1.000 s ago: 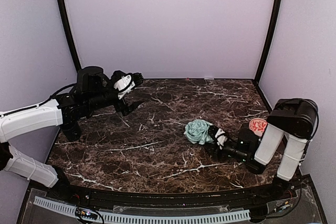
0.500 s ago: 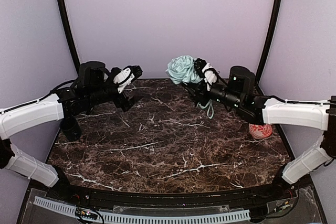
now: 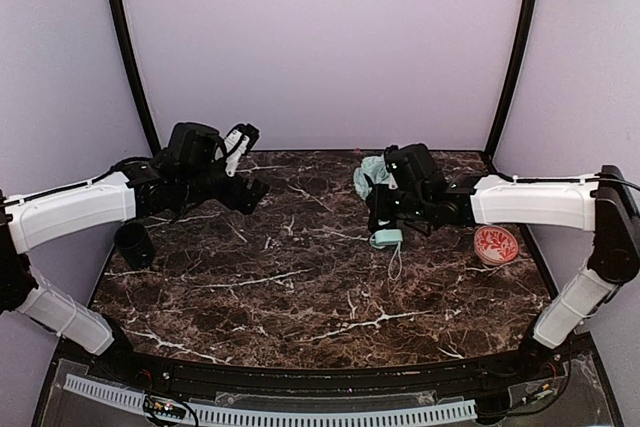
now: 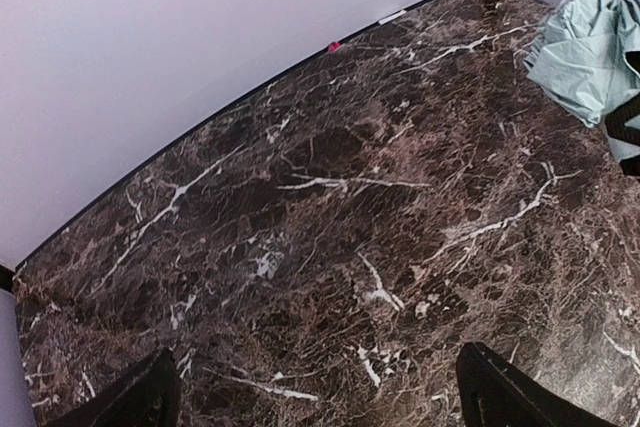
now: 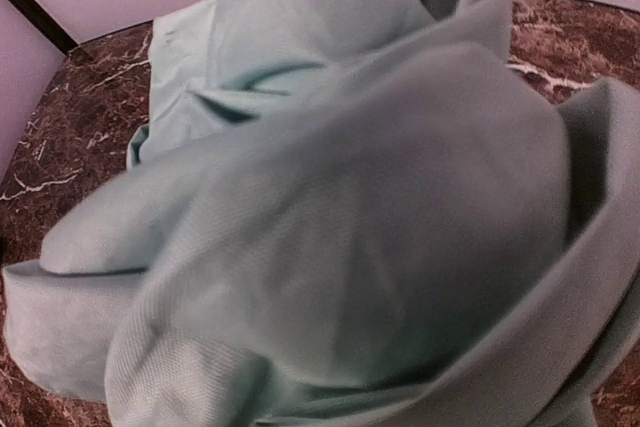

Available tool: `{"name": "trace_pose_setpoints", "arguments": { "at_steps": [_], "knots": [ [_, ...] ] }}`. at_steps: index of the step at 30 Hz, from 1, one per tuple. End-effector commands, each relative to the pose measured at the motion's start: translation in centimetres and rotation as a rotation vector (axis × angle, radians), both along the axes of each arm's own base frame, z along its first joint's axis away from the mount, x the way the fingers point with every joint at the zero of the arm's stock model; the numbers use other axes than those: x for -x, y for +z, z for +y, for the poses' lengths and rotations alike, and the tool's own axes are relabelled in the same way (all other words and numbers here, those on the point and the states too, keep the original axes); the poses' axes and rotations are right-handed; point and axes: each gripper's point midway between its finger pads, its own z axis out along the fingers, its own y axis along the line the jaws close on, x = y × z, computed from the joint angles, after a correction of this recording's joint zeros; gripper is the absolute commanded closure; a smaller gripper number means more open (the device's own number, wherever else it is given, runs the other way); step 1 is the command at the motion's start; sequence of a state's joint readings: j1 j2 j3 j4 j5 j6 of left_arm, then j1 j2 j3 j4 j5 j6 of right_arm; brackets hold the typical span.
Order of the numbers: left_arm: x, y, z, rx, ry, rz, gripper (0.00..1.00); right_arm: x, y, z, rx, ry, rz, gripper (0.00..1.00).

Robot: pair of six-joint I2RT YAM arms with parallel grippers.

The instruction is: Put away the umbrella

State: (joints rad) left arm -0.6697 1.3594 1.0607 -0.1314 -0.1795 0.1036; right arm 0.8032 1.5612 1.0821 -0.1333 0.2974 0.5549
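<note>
The umbrella [image 3: 372, 177] is a bunched pale mint-green bundle held above the back middle-right of the marble table [image 3: 300, 287]. Its small mint handle [image 3: 385, 239] points down, with a strap dangling below it. My right gripper [image 3: 388, 203] is shut on the umbrella between fabric and handle. In the right wrist view the mint fabric [image 5: 350, 197] fills the frame and hides the fingers. My left gripper [image 3: 254, 161] is open and empty at the back left. Its wrist view shows both dark fingertips [image 4: 505, 392] wide apart and the umbrella's fabric [image 4: 590, 47] at the far right.
A small red patterned dish [image 3: 496, 244] sits on the table at the right, under the right forearm. A black cup [image 3: 132, 243] stands at the left edge below the left arm. Pale walls and black corner posts close in the back and sides.
My right arm picked the umbrella up from the middle of the table, just right of centre, swung it high to the back, then lowered it handle-down. The left gripper shifted slightly right.
</note>
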Motion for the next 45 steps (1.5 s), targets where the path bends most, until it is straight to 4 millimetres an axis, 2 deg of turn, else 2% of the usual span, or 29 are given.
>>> {"name": "trace_pose_setpoints", "arguments": {
  "at_steps": [1, 5, 8, 11, 14, 15, 16, 18, 19, 25, 27, 29, 30, 31, 34, 37, 39, 42, 45],
  "knots": [
    [-0.2, -2.6, 2.1, -0.034, 0.126, 0.075, 0.01, 0.6, -2.3, 1.0, -0.092, -0.142, 0.097, 0.99],
    [0.4, -1.9, 2.3, 0.000, 0.112, 0.051, 0.01, 1.5, -6.8, 1.8, -0.070, -0.164, 0.211, 0.93],
    [0.6, -1.5, 2.9, -0.005, 0.118, 0.015, 0.01, 2.0, -9.2, 2.7, -0.025, -0.148, 0.261, 0.85],
    [0.7, -0.9, 3.0, 0.001, 0.113, -0.006, 0.01, 1.9, -10.5, 3.2, 0.042, -0.133, 0.284, 0.74],
    [0.9, -1.0, 2.7, 0.001, 0.090, -0.001, 0.01, 2.1, -10.8, 3.9, 0.062, -0.102, 0.300, 0.63],
    [0.9, -1.1, 2.7, 0.000, 0.089, 0.001, 0.01, 2.1, -10.7, 4.0, 0.056, -0.099, 0.303, 0.57],
    [0.9, -1.3, 2.7, -0.005, 0.089, 0.003, 0.01, 2.2, -10.5, 4.0, 0.053, -0.098, 0.302, 0.46],
    [0.8, -1.3, 2.7, -0.012, 0.088, 0.003, 0.01, 2.3, -9.8, 3.7, 0.045, -0.108, 0.296, 0.14],
    [0.8, -1.4, 2.7, -0.015, 0.087, 0.004, 0.01, 2.2, -9.1, 3.5, 0.035, -0.111, 0.283, 0.02],
    [0.7, -1.8, 2.6, -0.027, 0.077, 0.008, 0.01, 1.8, -2.9, 3.4, 0.012, -0.039, 0.183, 0.00],
    [0.7, -2.0, 2.7, -0.037, 0.081, 0.009, 0.01, 1.4, -1.1, 2.5, 0.042, -0.031, 0.158, 0.00],
    [0.6, -2.0, 2.8, -0.044, 0.086, 0.004, 0.01, 0.8, 1.0, 0.9, 0.042, -0.032, 0.123, 0.00],
    [0.5, -2.0, 2.9, -0.048, 0.091, -0.001, 0.01, 0.4, 1.3, 0.1, 0.047, -0.027, 0.110, 0.00],
    [0.5, -2.0, 3.0, -0.049, 0.095, -0.005, 0.01, 0.3, 3.1, -0.9, 0.023, -0.024, 0.065, 0.00],
    [0.2, -1.9, 3.3, -0.042, 0.103, -0.012, 0.01, -0.9, 5.7, -4.7, -0.014, -0.046, -0.039, 0.00],
    [-0.3, -1.6, 4.1, -0.021, 0.135, -0.020, 0.01, -2.6, 7.3, -10.5, -0.031, -0.124, -0.158, 0.00],
    [-1.2, -1.4, 5.7, 0.008, 0.189, -0.024, 0.01, -3.8, 7.9, -15.7, -0.019, -0.214, -0.214, 0.00],
    [-2.7, -1.9, 8.8, 0.063, 0.285, -0.006, 0.01, -4.1, 8.0, -21.9, -0.040, -0.315, -0.270, 0.00],
    [-4.2, -2.4, 12.4, 0.105, 0.416, 0.000, 0.01, -3.4, 7.5, -26.7, -0.059, -0.403, -0.327, 0.00]
  ]
}}
